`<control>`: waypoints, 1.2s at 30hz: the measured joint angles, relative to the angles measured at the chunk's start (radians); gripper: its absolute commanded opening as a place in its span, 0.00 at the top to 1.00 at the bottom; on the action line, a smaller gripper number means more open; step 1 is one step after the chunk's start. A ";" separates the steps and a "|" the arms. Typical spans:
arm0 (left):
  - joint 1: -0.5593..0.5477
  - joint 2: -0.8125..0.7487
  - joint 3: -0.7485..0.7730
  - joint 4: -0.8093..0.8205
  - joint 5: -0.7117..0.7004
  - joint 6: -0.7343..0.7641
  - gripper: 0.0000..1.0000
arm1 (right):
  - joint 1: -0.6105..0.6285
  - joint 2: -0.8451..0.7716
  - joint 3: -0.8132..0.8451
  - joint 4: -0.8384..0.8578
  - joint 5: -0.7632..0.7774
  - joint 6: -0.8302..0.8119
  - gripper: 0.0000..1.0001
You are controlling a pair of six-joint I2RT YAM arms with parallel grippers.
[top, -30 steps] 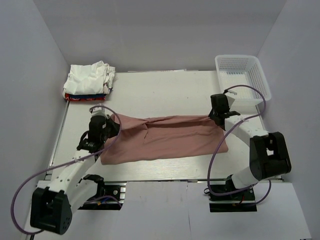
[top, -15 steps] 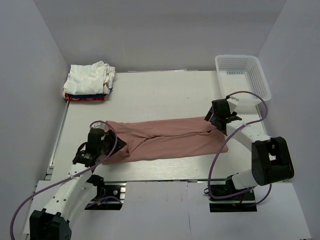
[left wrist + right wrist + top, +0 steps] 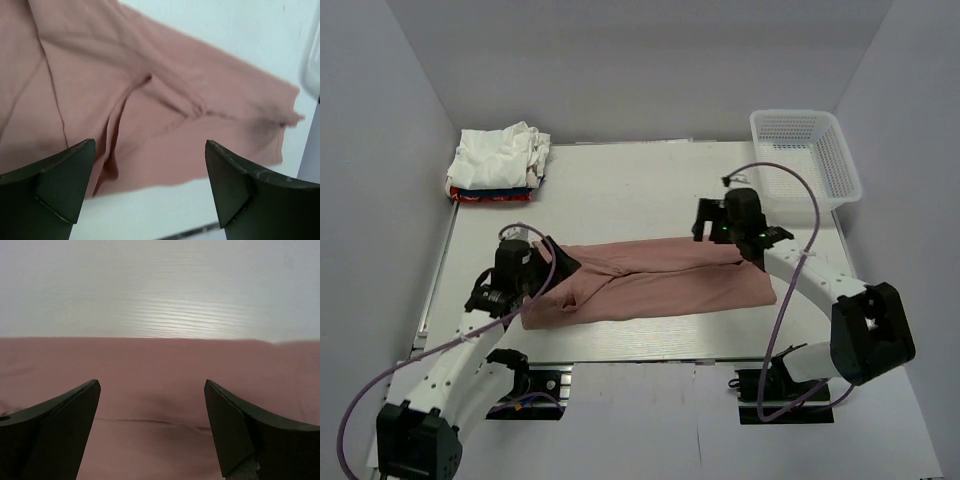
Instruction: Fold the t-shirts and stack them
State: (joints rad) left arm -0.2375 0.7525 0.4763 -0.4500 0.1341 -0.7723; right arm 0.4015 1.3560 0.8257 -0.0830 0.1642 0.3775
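Two tools, both spread wide, nothing between the fingers.

- Left tool [image 3: 150, 143]: hangs over the 9 o'clock end of the pink t-shirt [image 3: 660, 282]; its wrist view shows creased cloth below and a strip of bare table [image 3: 650, 180] past the hem. Half a second ago it sat nearer the table's 7 o'clock corner; now it is further in.
- Right tool [image 3: 150, 385]: half a second ago it was at the shirt's 3 o'clock end; now it has shifted toward the centre and hovers over the shirt's far edge, with pink cloth below and white table beyond.
- Shirt: lies flat as a long band running 9 to 3 o'clock across the near half of the table. It is narrower than one second ago, the far edge now doubled over the body.
- White t-shirts [image 3: 500, 155] are piled on a red one [image 3: 485, 196] at the 10 o'clock corner, unchanged. The basket [image 3: 805, 150] sits at 2 o'clock, also unchanged.
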 measured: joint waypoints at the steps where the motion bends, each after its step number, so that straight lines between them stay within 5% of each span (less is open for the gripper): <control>1: 0.002 0.040 0.020 0.023 -0.026 -0.004 0.00 | 0.038 0.012 0.023 0.007 -0.026 -0.027 0.10; 7: 0.022 0.407 0.209 0.071 -0.193 -0.048 0.00 | 0.302 0.151 0.181 0.064 -0.145 -0.188 0.10; 14: 0.040 0.739 0.348 0.114 -0.225 -0.051 0.00 | 0.509 0.411 0.332 0.113 -0.167 -0.364 0.14; 18: 0.048 0.763 0.339 0.116 -0.225 -0.051 0.00 | 0.567 0.521 0.385 0.142 -0.180 -0.457 0.31; 25: 0.062 0.767 0.308 0.167 -0.222 -0.052 0.00 | 0.598 0.687 0.530 0.204 -0.222 -0.550 0.36; 28: 0.067 0.774 0.308 0.181 -0.216 -0.052 0.00 | 0.601 0.716 0.539 0.238 -0.224 -0.568 0.56; 33: 0.071 0.779 0.308 0.199 -0.213 -0.050 0.00 | 0.601 0.730 0.539 0.257 -0.227 -0.573 0.63; 36: 0.076 0.780 0.308 0.203 -0.206 -0.048 0.00 | 0.601 0.730 0.535 0.274 -0.235 -0.573 0.82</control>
State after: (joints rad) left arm -0.1616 1.5322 0.7841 -0.2474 -0.0719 -0.8204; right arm 1.0027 2.0861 1.3609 0.1905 -0.0711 -0.1959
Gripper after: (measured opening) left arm 0.997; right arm 0.262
